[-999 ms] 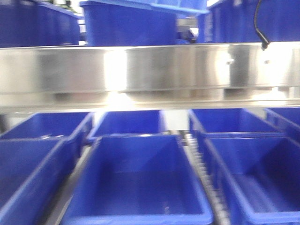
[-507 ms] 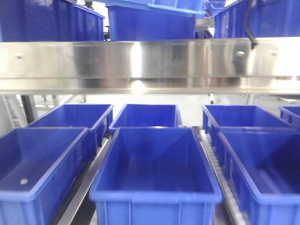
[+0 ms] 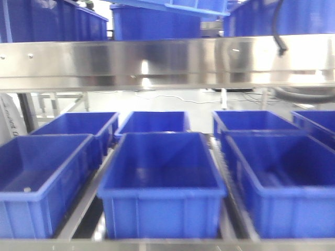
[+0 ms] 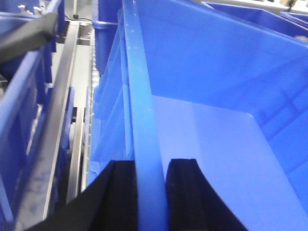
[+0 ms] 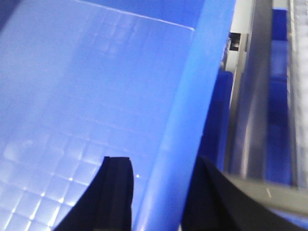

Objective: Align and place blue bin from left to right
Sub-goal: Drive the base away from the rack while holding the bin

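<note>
The blue bin (image 3: 194, 6) shows in the front view only as a lighter-blue rim at the top edge, above the steel shelf rail. In the left wrist view the bin's inside (image 4: 211, 106) fills the right of the frame, and my left gripper (image 4: 151, 192) is shut on its rim, one black finger (image 4: 122, 192) outside the wall and one inside. In the right wrist view the bin floor (image 5: 86, 82) lies to the left, and my right gripper (image 5: 163, 192) is shut astride the opposite wall. Neither gripper shows in the front view.
A steel shelf rail (image 3: 167, 63) crosses the front view. Darker blue tubs (image 3: 162, 183) stand in rows on the lower tier, more tubs (image 3: 152, 23) on the upper one. A black cable (image 3: 280, 36) hangs at the upper right. Steel rails (image 4: 57, 120) (image 5: 255, 96) flank the bin.
The front view has drawn back from the rack: the lower tubs look smaller and their front walls now show. The lighter-blue bin stays at the top edge.
</note>
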